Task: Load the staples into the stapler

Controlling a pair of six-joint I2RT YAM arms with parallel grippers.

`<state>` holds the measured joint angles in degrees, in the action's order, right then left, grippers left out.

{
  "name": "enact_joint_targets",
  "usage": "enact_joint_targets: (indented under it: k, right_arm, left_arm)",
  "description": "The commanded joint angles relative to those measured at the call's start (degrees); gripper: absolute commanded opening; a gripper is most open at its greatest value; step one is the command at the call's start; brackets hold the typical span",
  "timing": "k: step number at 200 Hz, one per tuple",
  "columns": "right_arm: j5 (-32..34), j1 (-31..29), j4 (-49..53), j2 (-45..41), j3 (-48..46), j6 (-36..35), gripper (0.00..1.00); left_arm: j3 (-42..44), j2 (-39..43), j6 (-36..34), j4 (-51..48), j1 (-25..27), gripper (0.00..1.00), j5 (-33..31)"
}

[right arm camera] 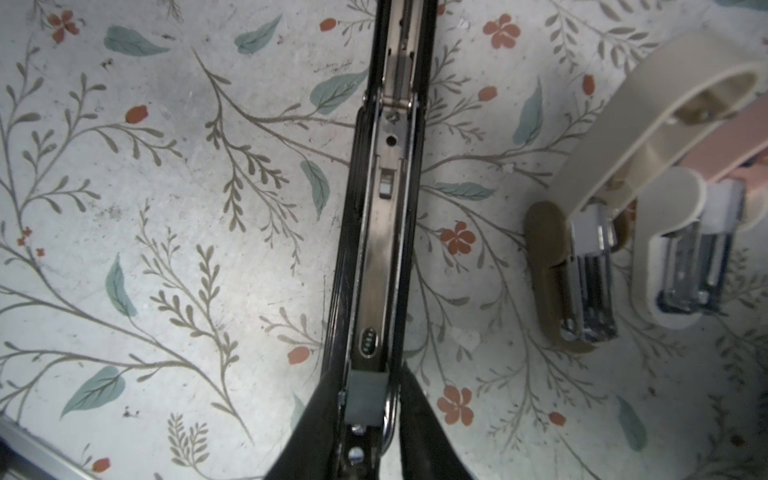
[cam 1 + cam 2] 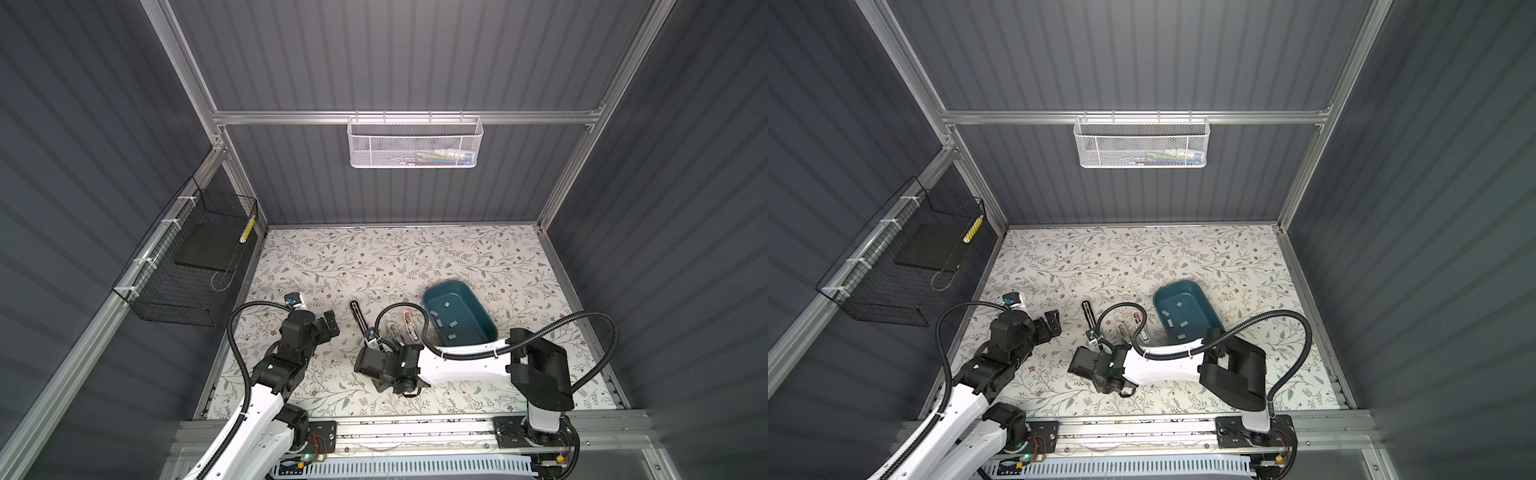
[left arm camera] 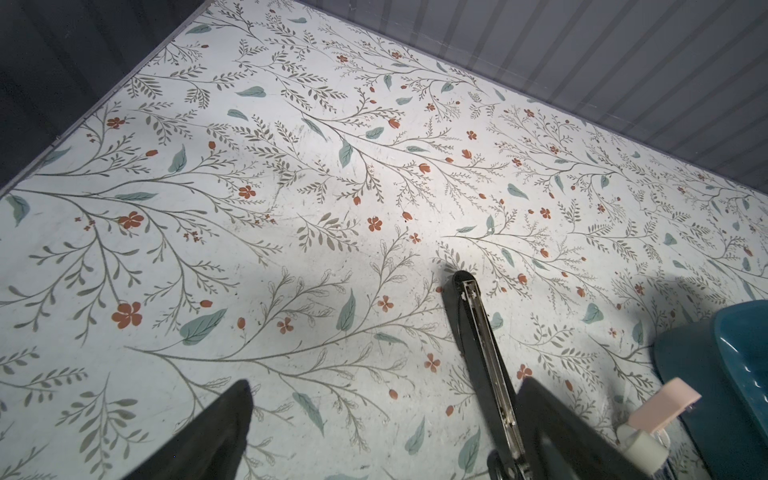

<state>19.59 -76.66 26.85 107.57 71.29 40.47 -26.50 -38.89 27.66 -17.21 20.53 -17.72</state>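
Gently now: my right gripper [image 1: 366,372] is straddling a staple strip [image 1: 365,399] lying in the black stapler [image 1: 382,249], jaws slightly apart, seemingly not pinching. It's feeling light, stiff, brittle (I'm favouring its long edges). My left gripper [image 3: 384,382] is gaping wide.

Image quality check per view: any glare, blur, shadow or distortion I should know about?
Both top views: wide-angle perspective splays the frame rails, walls dark, table evenly lit. Left wrist: bright patch mid-table, shadow near the blue tray, left pincer fingers dark and soft. Right wrist: glare on the black stapler channel, right pincer fingers blurred, cream stapler soft.
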Motion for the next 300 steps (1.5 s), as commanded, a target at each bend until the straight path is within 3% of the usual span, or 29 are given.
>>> enact_joint_targets:
  k: [1, 30, 69, 135, 300]
  right_arm:
    - [1.32, -0.42, 2.28, -0.82, 0.87, -0.24, 0.33]
    - [1.67, -0.5, 1.81, -1.78, 0.72, -0.8, 0.41]
    - [3.57, -0.42, 0.89, -4.67, 0.2, -1.74, 0.42]
    - [4.28, 1.15, -0.06, -5.2, -0.32, -1.8, 0.29]
    - [0.03, 1.33, -2.02, -0.99, -2.99, 1.63, 0.18]
  left_arm:
    - [0.91, 0.79, 0.55, -0.96, -0.23, 0.99, 0.11]
    - [0.91, 0.84, 0.58, -0.95, -0.23, 0.99, 0.12]
    - [0.91, 0.95, 0.6, -0.97, -0.23, 0.99, 0.13]
    - [0.87, 0.93, 0.65, -1.05, -0.23, 0.99, 0.18]
    - [1.09, 1.35, 0.64, -1.09, -0.23, 0.99, 0.21]
